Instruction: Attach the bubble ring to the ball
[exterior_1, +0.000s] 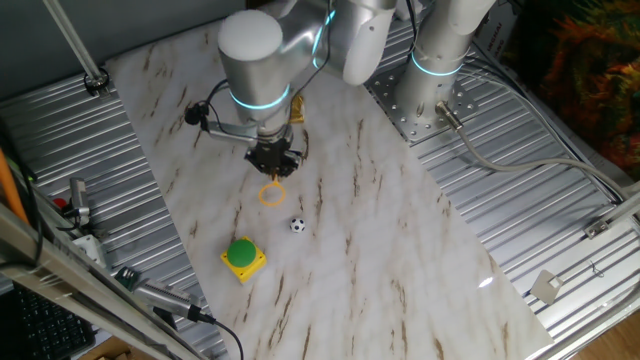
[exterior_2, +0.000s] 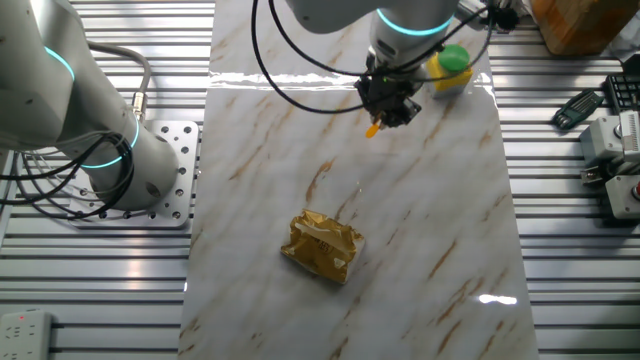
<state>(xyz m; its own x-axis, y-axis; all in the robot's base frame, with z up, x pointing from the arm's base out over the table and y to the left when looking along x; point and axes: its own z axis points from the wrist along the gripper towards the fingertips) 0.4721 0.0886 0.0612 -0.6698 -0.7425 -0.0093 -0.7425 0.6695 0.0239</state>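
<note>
both fingers of the gripper (exterior_1: 273, 166) pinch the bubble ring (exterior_1: 272, 193) by its handle.

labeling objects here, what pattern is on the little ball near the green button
Black-and-white soccer pattern on the ball; it shows best in the fixed view with the green button in the foreground.

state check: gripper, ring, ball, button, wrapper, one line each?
Black two-finger gripper: low over the marble board, closed on the ring's handle.
Orange-yellow plastic bubble ring: held by the gripper, loop hanging below the fingers.
Tiny black-and-white ball: loose on the board, apart from the ring.
Green round button on yellow base: upright, untouched.
Crumpled golden wrapper: lying on the board, untouched.
</note>
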